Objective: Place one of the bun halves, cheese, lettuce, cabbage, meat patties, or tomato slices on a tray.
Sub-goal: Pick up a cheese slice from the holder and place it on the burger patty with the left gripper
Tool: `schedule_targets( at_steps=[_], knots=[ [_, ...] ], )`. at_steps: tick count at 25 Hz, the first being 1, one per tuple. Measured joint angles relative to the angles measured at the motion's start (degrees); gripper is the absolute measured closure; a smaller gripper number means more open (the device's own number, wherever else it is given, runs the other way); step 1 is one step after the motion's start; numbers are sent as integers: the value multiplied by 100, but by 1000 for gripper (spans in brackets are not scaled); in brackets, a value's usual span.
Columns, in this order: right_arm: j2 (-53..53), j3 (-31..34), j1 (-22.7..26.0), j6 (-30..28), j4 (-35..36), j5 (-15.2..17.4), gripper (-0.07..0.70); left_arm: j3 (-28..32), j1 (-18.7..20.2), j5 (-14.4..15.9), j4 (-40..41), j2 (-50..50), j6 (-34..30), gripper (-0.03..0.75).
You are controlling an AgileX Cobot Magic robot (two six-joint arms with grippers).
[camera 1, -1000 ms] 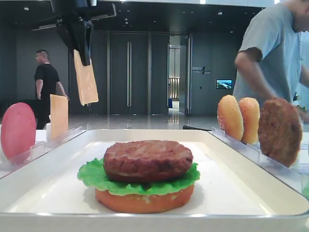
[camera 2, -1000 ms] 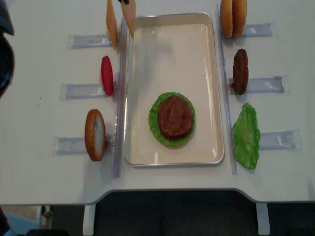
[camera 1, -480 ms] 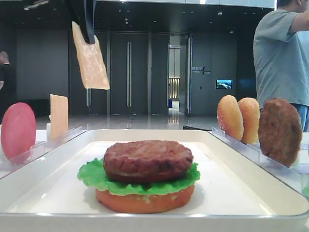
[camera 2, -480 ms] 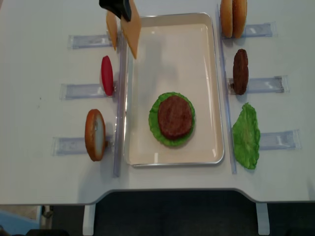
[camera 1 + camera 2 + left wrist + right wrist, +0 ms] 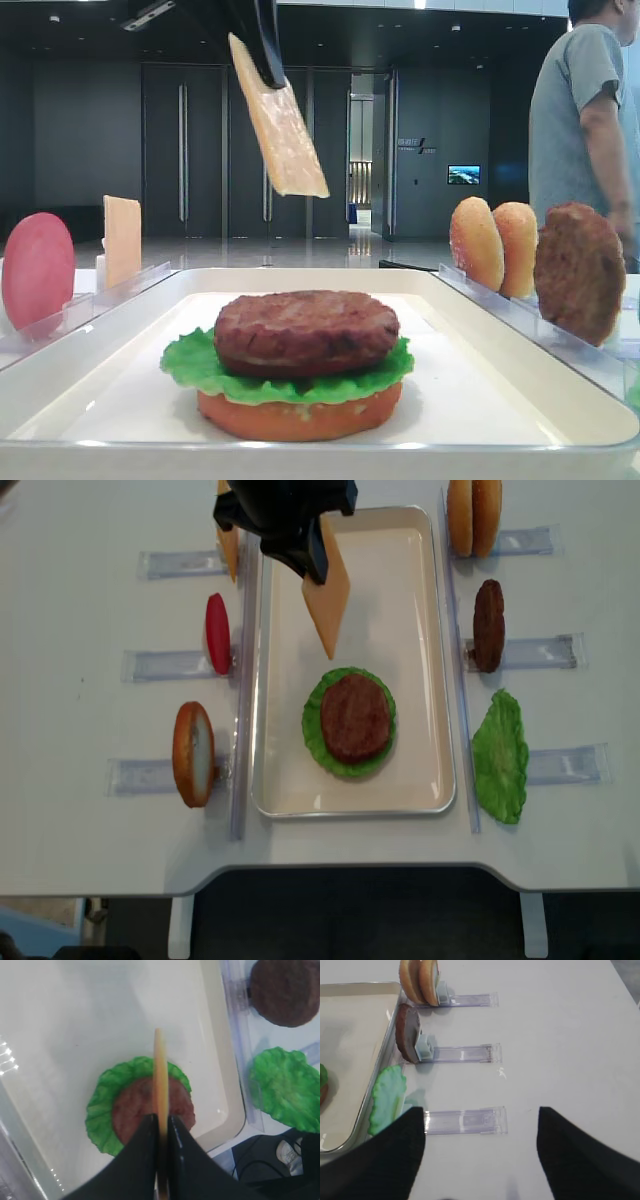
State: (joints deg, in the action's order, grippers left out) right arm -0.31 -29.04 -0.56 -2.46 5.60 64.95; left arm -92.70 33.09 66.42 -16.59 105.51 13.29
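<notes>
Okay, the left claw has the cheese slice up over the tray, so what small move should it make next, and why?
Probably ease the left claw down toward the meat patty. The cheese slice it pinches hangs in the air above the tray, and the left wrist view lines it up over the patty on its lettuce. Lowering first should keep the slice from flopping off target.

White table (image 5: 80, 840), tray (image 5: 430, 660), 6 clear racks (image 5: 170, 665)

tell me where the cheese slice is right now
In the overhead view the cheese hangs from the left hand above the tray, just behind the patty.
</notes>
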Motion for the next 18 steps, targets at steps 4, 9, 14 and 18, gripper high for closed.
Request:
schedule_targets(
  at_steps=[4, 9, 14, 18],
  knots=[
    [0, 0, 0, 0, 0, 0, 166, 255, 182, -275, -245, -31, -136, 692],
    [0, 0, 0, 4, 5, 0, 166, 635, 347, -657, -572, -156, -364, 692],
    [0, 0, 0, 4, 5, 0, 166, 807, 470, -845, -1205, -379, -838, 692],
    [0, 0, 0, 4, 5, 0, 166, 807, 470, -929, -1657, -455, -1271, 692]
  ],
)
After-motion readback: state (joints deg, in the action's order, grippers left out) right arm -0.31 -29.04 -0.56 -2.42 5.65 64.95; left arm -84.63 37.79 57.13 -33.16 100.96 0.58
